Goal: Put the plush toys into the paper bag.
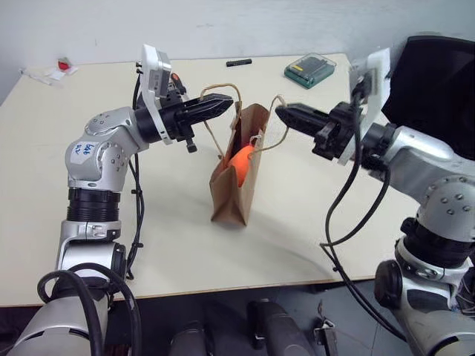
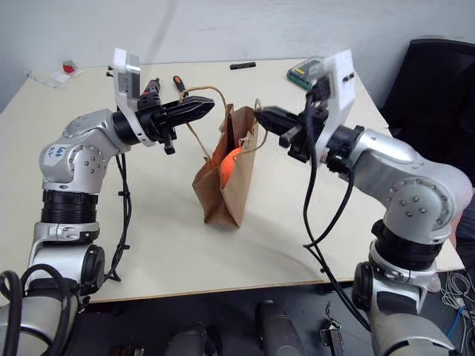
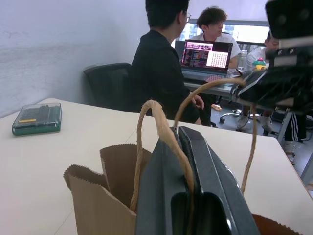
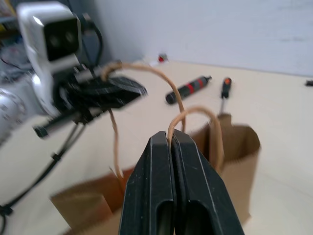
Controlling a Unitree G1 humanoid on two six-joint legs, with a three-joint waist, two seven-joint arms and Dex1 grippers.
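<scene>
The brown paper bag [image 1: 231, 194] stands upright in the middle of the table with its mouth pulled open. An orange plush toy [image 1: 243, 160] sits inside it, partly hidden by the bag's walls. My left gripper [image 1: 225, 101] is shut on the bag's left cord handle [image 3: 146, 117], held above the bag's left rim. On the other side my right gripper [image 1: 283, 112] is shut on the right cord handle [image 4: 195, 113], which is pinched at the fingertips. Both grippers are level with each other and point toward one another over the bag.
Two red-and-black screwdrivers [image 4: 188, 89] lie behind the bag. A green case [image 1: 310, 69] and a black marker [image 1: 239, 62] lie at the far edge. A small red item on white paper [image 1: 64, 65] lies at the far left corner. People sit at a desk [image 3: 205, 73] beyond the table.
</scene>
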